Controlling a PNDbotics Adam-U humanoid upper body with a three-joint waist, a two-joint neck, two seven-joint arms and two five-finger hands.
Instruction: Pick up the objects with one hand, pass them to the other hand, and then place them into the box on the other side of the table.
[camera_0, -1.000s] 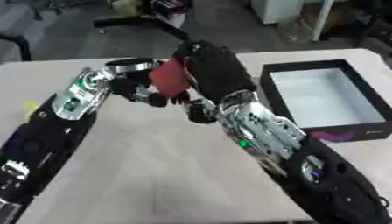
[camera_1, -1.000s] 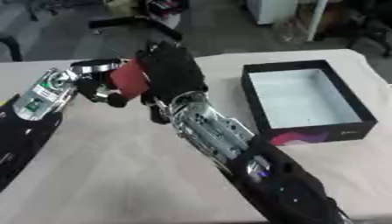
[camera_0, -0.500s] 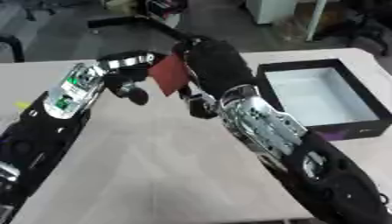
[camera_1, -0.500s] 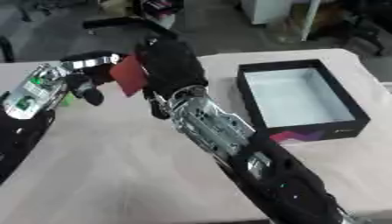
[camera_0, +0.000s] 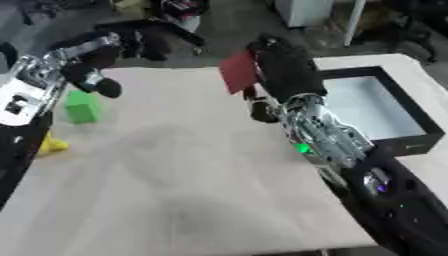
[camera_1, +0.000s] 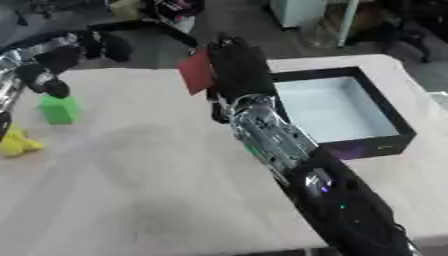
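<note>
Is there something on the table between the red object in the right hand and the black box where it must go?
Nothing visible stands in the way. The right hand holds the red object just left of the black box; the box is open, its pale inside shows no contents, and the table strip between them is bare.

Both views look down from the robot's head onto the desk (camera_0: 175, 190), facing forward toward the far edge and the floor beyond it. They are near enough that the arms fill much of each picture. They share almost the whole scene (the right eye view sits slightly shifted), including the box (camera_1: 398, 142).
</note>
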